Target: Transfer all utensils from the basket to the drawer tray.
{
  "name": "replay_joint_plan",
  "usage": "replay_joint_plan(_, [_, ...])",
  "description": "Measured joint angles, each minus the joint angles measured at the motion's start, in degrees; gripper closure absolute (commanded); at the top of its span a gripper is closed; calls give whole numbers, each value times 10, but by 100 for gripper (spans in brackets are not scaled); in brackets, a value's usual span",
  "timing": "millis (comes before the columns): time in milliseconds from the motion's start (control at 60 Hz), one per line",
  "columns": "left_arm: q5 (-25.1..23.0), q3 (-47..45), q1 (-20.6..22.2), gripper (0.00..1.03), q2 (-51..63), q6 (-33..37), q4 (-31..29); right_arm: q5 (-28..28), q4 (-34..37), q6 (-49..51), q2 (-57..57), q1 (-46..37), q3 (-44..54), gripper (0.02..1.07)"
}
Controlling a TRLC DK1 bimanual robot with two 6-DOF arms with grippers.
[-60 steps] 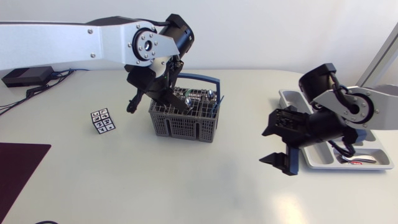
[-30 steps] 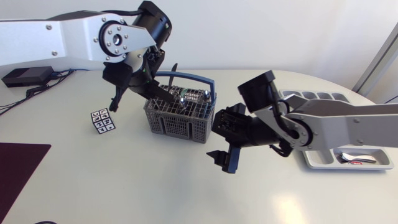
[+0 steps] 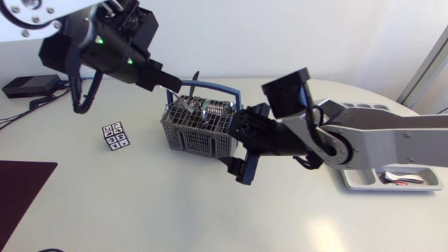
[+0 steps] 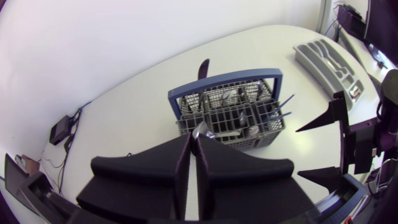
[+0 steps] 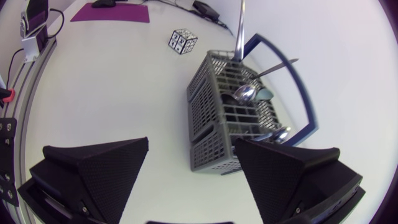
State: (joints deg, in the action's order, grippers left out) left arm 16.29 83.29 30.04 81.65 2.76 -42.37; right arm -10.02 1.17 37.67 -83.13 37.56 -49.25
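Observation:
The grey wire basket (image 3: 199, 136) with a blue handle (image 3: 210, 89) stands mid-table and holds several silver utensils (image 3: 218, 108). My left gripper (image 3: 168, 85) hangs above its left rear corner, shut on the head of a silver utensil (image 3: 182, 103) whose lower end reaches into the basket. In the left wrist view the head (image 4: 198, 132) shows at the closed fingertips, above the basket (image 4: 227, 118). My right gripper (image 3: 236, 150) stands open just right of the basket, nothing between its fingers; its wrist view faces the basket (image 5: 230, 124). The grey drawer tray (image 3: 392, 183) lies far right with a utensil (image 3: 402, 180) in it.
A small marker cube (image 3: 115, 136) sits left of the basket. A dark purple mat (image 3: 21, 189) lies at the front left corner. A black box (image 3: 28, 85) with cables rests at the back left. A dark utensil (image 3: 195, 75) sticks up behind the basket.
My right arm swung from the tray across the table to the basket's right side, staying open. My left arm rose up and to the left, drawing the silver utensil upward.

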Motion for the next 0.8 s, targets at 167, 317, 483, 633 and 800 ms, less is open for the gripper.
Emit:
replay_joint_plan(167, [-127,-2,-1,100,-13,-17,-2,20,-32,0,81,0,14,11])
replay_joint_plan(317, [-207,-9,-3,100,3,-28,3,35,-41,-2,111,3,23,17])
replay_joint_plan(483, [-267,-9,-4,100,38,-30,16,42,-47,-4,111,10,36,28])
replay_joint_plan(633, [-296,-10,-4,100,52,-33,24,54,-75,-6,108,23,39,47])
replay_joint_plan(800, [-330,-10,-4,100,69,-42,24,61,-92,-9,92,33,41,62])
